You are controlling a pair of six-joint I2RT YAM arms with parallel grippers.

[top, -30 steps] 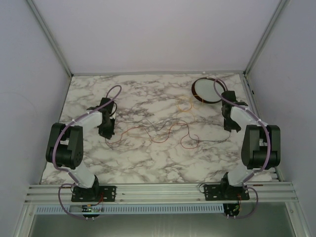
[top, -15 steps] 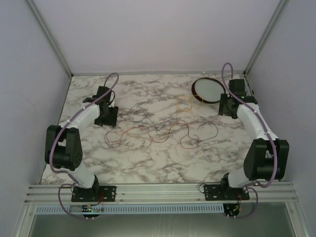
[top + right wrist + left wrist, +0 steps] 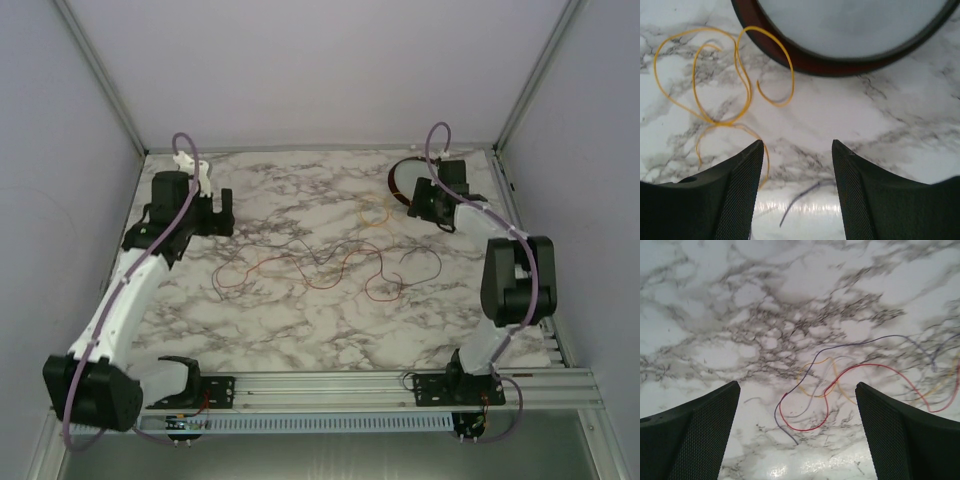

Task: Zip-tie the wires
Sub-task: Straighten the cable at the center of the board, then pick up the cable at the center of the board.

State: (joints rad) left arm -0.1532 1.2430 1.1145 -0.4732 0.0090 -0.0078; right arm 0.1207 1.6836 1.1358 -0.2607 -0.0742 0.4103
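- Both arms swung out to the far corners; left gripper (image 3: 797, 390) jaws wide apart, right gripper (image 3: 797, 145) jaws apart, both empty.
- Wires (image 3: 320, 265) sprawl loose mid-table; yellow strand (image 3: 715, 90) strays beside dish (image 3: 805, 62).
- Risk: hair-fine strands slip the pinch, and the stray gets left out.

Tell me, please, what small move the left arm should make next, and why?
Probably lower the left arm straight down toward the wires. Its jaws stand wide open and empty above the table, and the red and dark wire ends lie loose on the marble right between them.
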